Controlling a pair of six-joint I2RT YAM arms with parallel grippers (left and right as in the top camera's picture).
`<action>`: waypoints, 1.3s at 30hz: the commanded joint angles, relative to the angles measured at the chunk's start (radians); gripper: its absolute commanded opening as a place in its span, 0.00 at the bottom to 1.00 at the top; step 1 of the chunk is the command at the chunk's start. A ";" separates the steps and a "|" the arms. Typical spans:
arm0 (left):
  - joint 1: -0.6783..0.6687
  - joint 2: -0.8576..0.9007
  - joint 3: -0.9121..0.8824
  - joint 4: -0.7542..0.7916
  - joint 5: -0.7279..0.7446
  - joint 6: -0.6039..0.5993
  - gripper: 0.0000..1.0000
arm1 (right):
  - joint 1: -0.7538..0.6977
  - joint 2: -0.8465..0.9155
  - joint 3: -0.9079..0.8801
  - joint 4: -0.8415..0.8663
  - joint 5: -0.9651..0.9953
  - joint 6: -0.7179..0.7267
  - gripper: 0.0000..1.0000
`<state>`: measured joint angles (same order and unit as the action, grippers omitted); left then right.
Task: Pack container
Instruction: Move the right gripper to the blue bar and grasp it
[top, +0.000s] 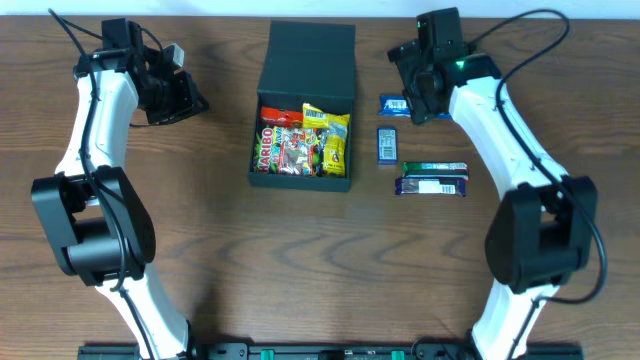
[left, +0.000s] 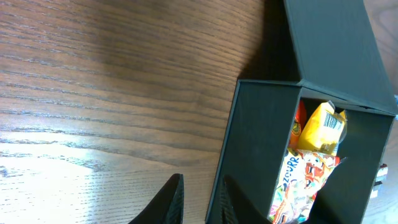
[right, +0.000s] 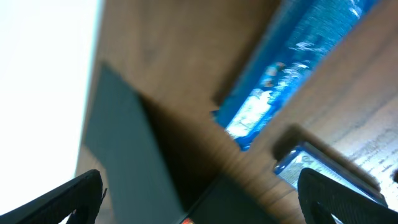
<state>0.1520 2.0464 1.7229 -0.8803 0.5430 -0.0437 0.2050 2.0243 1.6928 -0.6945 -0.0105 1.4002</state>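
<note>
Left gripper nearly closed and holding nothing, poised over bare wooden table left of the container. Right gripper spread wide, empty, hovering above a blue snack packet right of the container. Container at centre, lid flipped open to the far side, Haribo bag and yellow packet inside. More bars lying right of it.

The wooden worktop carried an open dark box of snack packets at its middle, with four packets to its right: blue, small blue, green and dark.
</note>
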 joint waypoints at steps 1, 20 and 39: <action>-0.002 0.012 0.023 -0.005 -0.016 0.022 0.21 | -0.039 0.033 0.000 -0.038 -0.024 0.158 0.99; -0.002 0.012 0.023 -0.010 -0.026 0.022 0.22 | -0.145 0.351 0.414 -0.311 -0.142 0.164 0.99; -0.002 0.012 0.023 -0.009 -0.030 0.022 0.22 | -0.180 0.456 0.428 -0.332 -0.225 0.165 0.87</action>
<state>0.1520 2.0464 1.7229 -0.8864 0.5217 -0.0437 0.0372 2.4546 2.1063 -1.0218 -0.2333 1.5703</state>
